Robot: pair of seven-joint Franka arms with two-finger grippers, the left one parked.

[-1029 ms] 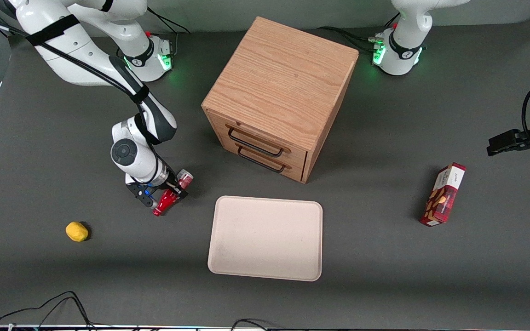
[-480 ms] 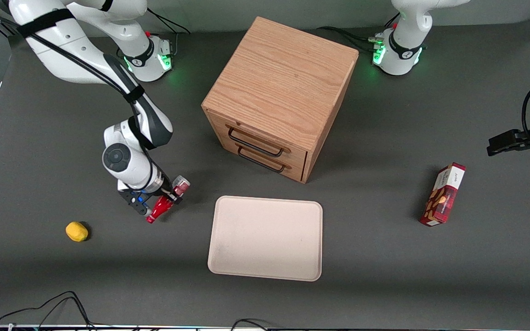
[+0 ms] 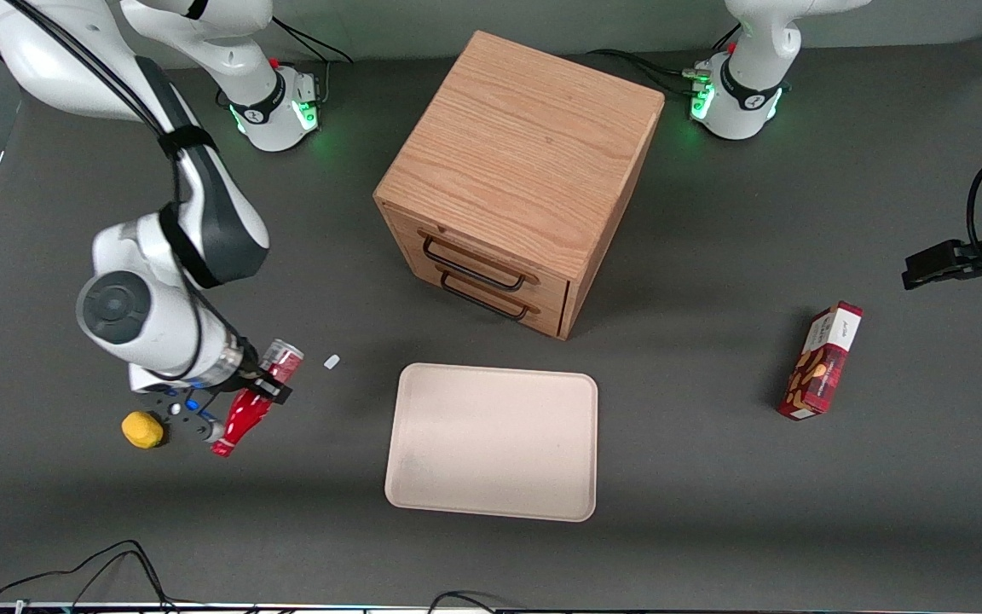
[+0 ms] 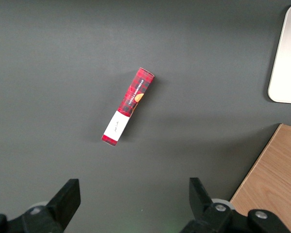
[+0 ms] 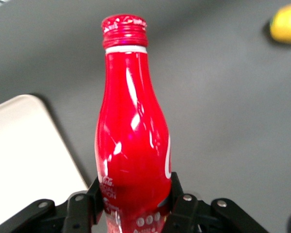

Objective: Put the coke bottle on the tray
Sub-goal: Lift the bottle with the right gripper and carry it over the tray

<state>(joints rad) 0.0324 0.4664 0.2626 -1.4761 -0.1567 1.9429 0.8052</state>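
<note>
My right gripper is shut on the coke bottle, a slim red bottle with white lettering, and holds it tilted above the table, cap pointing down toward the front camera. In the right wrist view the bottle stands between the two black fingers, which clamp its lower body. The pale beige-pink tray lies flat on the table, toward the parked arm's end from the bottle, with nothing on it. An edge of the tray also shows in the right wrist view.
A yellow lemon-like object lies on the table close beside the gripper. A small white scrap lies between gripper and tray. A wooden two-drawer cabinet stands farther from the camera than the tray. A red snack box lies toward the parked arm's end.
My gripper has risen off the table with the bottle and moved away from the tray, toward the yellow object. A small white scrap now shows where the bottle was.
</note>
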